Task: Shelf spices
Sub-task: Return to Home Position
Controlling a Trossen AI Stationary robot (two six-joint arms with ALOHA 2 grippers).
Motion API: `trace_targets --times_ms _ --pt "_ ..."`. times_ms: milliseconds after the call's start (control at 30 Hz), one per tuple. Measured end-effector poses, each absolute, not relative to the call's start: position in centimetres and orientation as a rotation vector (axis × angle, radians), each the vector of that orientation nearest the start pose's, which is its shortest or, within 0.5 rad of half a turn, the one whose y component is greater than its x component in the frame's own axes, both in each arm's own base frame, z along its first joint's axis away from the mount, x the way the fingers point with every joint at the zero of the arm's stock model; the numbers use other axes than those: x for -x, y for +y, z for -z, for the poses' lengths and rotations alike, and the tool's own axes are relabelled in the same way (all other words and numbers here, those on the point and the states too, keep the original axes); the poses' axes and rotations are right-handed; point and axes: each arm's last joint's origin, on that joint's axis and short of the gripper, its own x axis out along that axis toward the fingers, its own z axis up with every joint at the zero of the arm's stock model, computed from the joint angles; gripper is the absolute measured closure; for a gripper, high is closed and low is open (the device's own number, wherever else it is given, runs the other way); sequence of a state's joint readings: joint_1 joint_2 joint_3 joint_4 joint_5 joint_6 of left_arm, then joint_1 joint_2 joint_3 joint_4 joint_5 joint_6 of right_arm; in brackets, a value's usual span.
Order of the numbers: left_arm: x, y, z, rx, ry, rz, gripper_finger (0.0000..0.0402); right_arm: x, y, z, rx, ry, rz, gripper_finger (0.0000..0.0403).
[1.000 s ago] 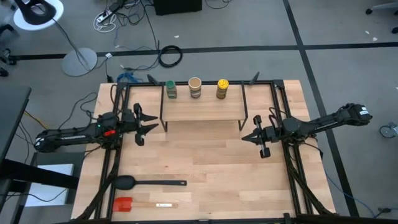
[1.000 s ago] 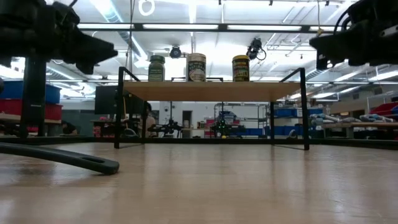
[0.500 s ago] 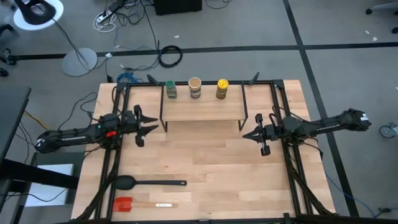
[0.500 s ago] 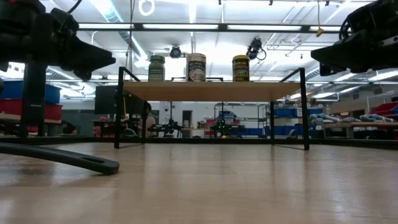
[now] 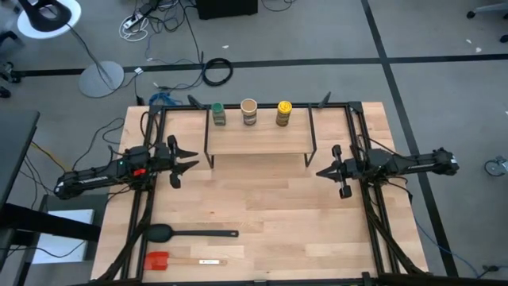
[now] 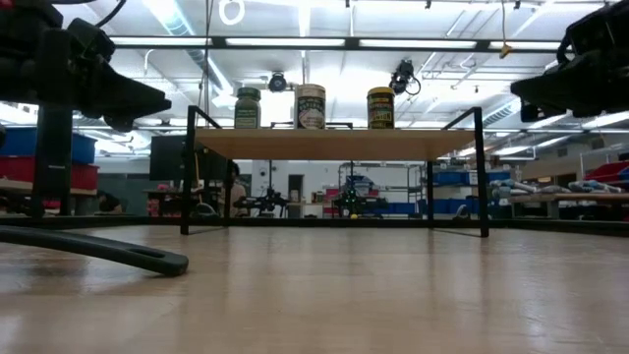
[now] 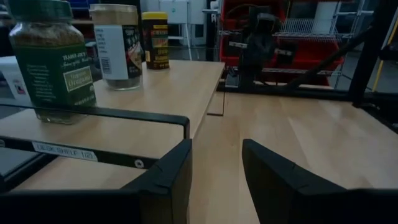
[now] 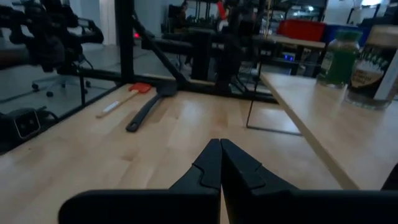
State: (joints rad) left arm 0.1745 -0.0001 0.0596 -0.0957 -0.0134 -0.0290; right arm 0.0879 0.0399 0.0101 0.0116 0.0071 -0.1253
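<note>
Three spice jars stand upright in a row along the shelf's [image 5: 258,141] far edge: the green-lidded jar [image 5: 217,114], the tan-topped jar [image 5: 248,111] and the yellow-lidded jar [image 5: 283,113]. The low view shows all three on the board [image 6: 334,144], which stands on thin black legs. My left gripper [image 5: 193,159] is open and hovers left of the shelf, at about the height of the board [image 7: 155,87]. My right gripper [image 5: 320,172] is shut and hovers off the shelf's right near corner. Both touch nothing.
A black spoon [image 5: 190,233] and a red spatula [image 5: 171,260] lie near the table's near left corner. Black rails [image 5: 373,222] run along both sides of the table. Bare tabletop [image 5: 262,199] lies between the arms, in front of the shelf.
My right gripper has drawn back toward the table's right edge, away from the shelf. My left gripper has drawn back a little toward the left edge. The jars and the shelf have stayed put.
</note>
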Motion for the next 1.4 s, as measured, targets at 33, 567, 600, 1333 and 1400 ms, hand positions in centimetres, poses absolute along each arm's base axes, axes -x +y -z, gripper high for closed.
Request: trace_targets --times_ms 33,567,600,1333,1400 --pt "-9.2 1.7 -17.4 0.032 0.036 -0.188 0.0257 -9.8 0.9 -16.6 0.126 0.007 -0.085 0.0401" --pt "-9.2 1.3 -17.4 0.005 0.045 -0.075 0.0257 -9.7 0.9 -16.7 0.064 0.019 -0.089 0.04" --pt "-9.2 1.3 -17.4 0.0 0.045 -0.07 0.0257 -9.7 0.9 -16.7 0.064 0.019 -0.089 0.04" --pt "-9.4 1.7 -17.0 -0.071 0.051 -0.206 0.0257 -9.7 0.8 -17.7 0.024 -0.087 -0.08 0.04" --pt "-9.5 1.9 -16.9 -0.074 0.015 -0.246 0.0257 -9.7 0.8 -17.7 0.024 -0.09 -0.081 0.04"
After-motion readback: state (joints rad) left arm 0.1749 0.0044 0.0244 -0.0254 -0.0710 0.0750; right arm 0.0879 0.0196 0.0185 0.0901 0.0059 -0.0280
